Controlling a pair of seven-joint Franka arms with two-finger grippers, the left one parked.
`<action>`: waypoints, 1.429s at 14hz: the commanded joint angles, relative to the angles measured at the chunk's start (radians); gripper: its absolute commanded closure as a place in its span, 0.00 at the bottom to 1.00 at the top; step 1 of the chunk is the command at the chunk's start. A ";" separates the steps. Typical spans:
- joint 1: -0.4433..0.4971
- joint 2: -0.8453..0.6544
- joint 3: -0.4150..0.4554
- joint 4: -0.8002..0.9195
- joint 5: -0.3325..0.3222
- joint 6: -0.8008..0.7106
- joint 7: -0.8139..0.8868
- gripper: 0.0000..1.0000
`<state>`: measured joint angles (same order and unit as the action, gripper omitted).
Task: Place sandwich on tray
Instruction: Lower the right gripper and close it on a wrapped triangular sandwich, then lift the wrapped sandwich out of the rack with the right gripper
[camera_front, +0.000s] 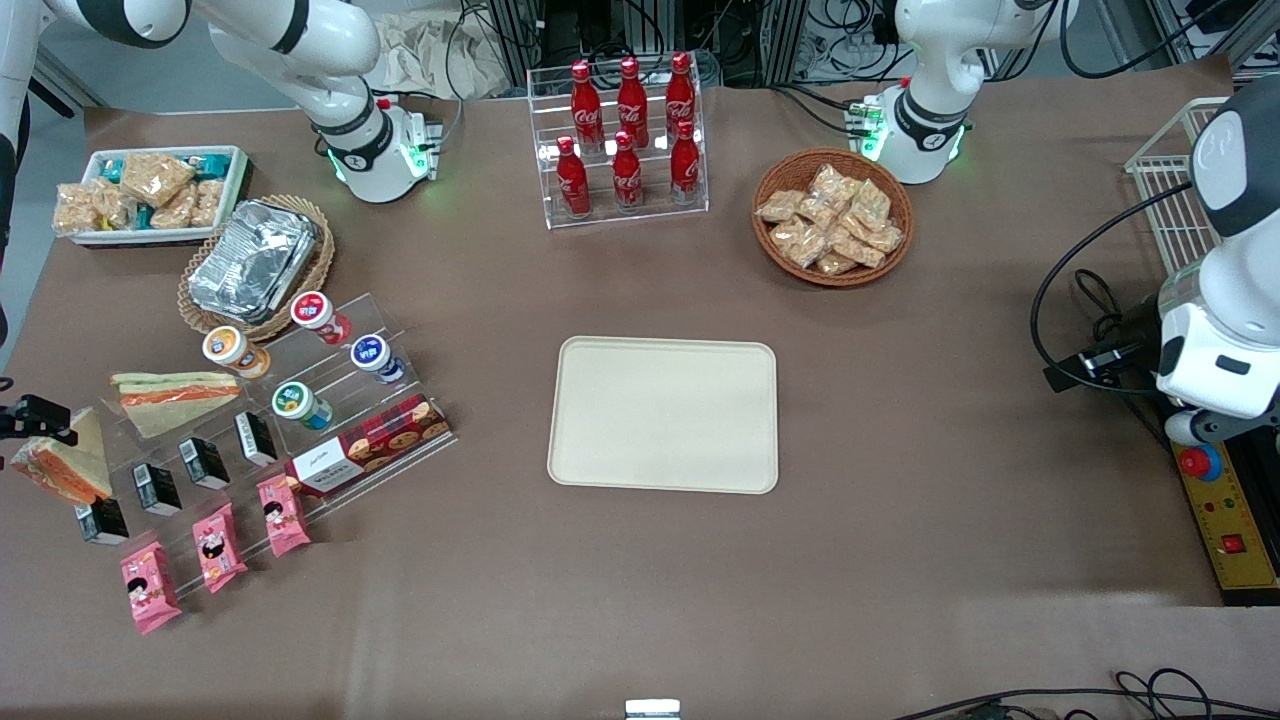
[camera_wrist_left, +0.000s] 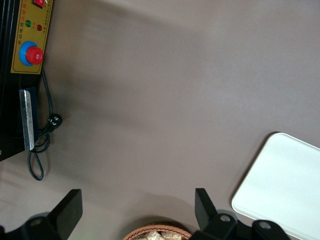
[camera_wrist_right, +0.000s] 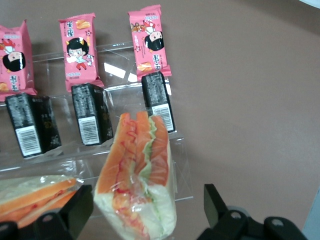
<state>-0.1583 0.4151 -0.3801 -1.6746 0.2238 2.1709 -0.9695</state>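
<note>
I find the counter (camera_front: 900, 560) covered in brown paper, with the tray (camera_front: 664, 415) lying flat and bare near its middle. The acrylic stepped stand (camera_front: 330, 400) sits toward the working arm's end of the counter. It carries the small lidded cups (camera_front: 300, 404), the black cartons (camera_wrist_right: 91, 120), a flat biscuit box (camera_front: 370, 447) and the pink snack packs (camera_wrist_right: 79, 47). A longer wrapped sandwich (camera_front: 175, 398) also rests on it.

The sandwich (camera_wrist_right: 140, 175) is at the end of that stand nearest the working arm, with the open claw (camera_wrist_right: 145, 212) still above it. In the right wrist view the wedge shows below, between the two fingers (camera_wrist_right: 75, 210), and each finger is set clear of the wrap with a gap on either side. I judge the claw wide and not yet gripping.

The step in hand is the grasp, and the carry has not begun. The next move calls for lowering the claw and closing gently on the bread faces, since the wrap looks slippery and the filling soft. It then calls for lifting clear of the stand's lip before travelling toward the tray.

The longer sandwich lies just beside the wedge and could be dragged along. The cartons and cups stand between the wedge and the tray, so a low path risks toppling them.
</note>
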 joint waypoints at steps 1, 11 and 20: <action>-0.009 0.016 0.007 -0.017 0.038 0.052 -0.028 0.02; -0.015 0.025 0.006 -0.036 0.086 0.059 -0.061 0.49; -0.020 -0.035 0.000 -0.007 0.094 -0.018 -0.069 0.86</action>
<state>-0.1668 0.4302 -0.3824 -1.6929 0.2885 2.2074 -1.0258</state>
